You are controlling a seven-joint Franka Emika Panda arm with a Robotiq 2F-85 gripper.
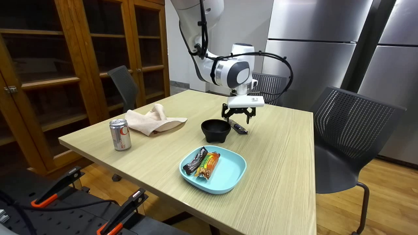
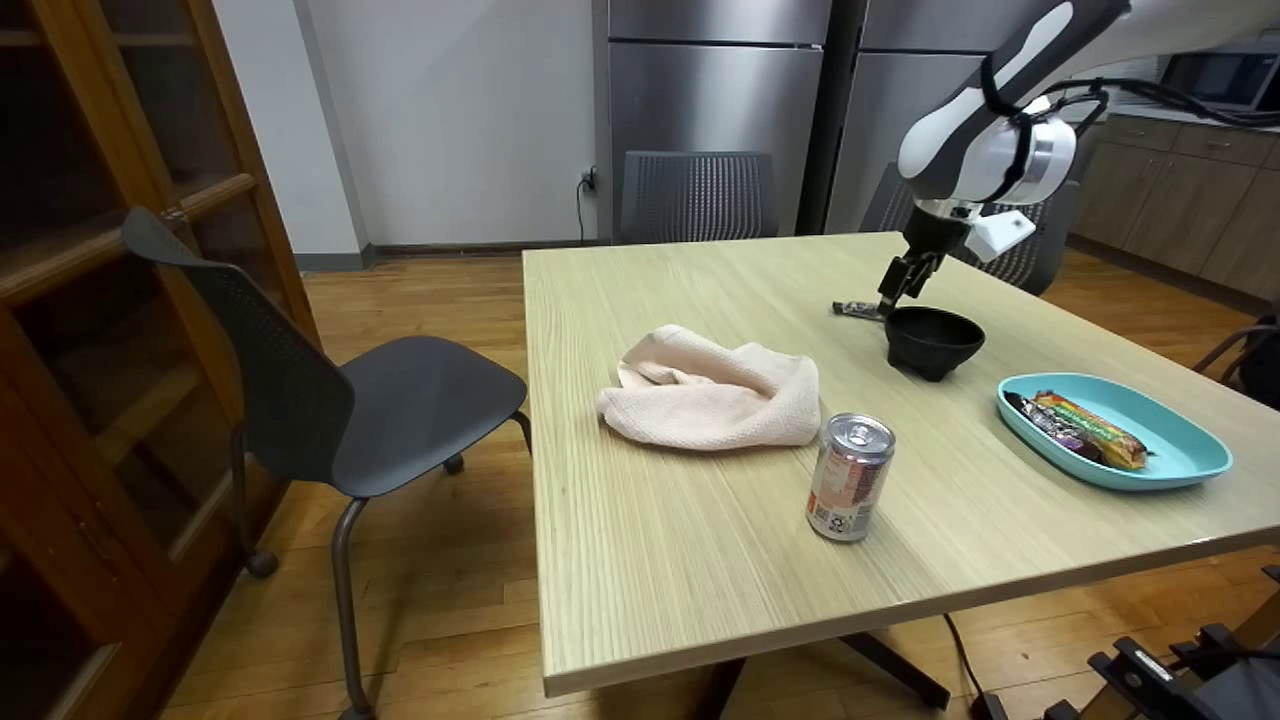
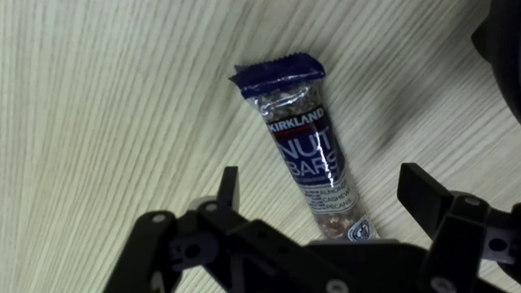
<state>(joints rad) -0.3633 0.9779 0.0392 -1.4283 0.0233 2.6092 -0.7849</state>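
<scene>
My gripper [image 1: 237, 120] is open and points down over the table. In the wrist view its two fingers [image 3: 319, 175] stand wide apart on either side of a nut bar [image 3: 301, 142] in a clear and dark blue wrapper. The bar lies on the table and touches neither finger; its lower end is hidden behind the gripper body. The bar [image 1: 238, 126] also shows in an exterior view, partly behind a black bowl [image 1: 216, 130]. The bowl stands close beside the bar and gripper; its edge [image 3: 504, 53] shows at the right of the wrist view.
A light blue plate [image 1: 232, 173] holds a dark-wrapped bar [image 1: 196, 160] and an orange-green-wrapped bar [image 1: 208, 164]. A silver can [image 2: 850, 480] stands upright near a crumpled pale cloth [image 2: 715, 400]. Chairs [image 1: 352, 130] stand round the wooden table [image 1: 277, 156].
</scene>
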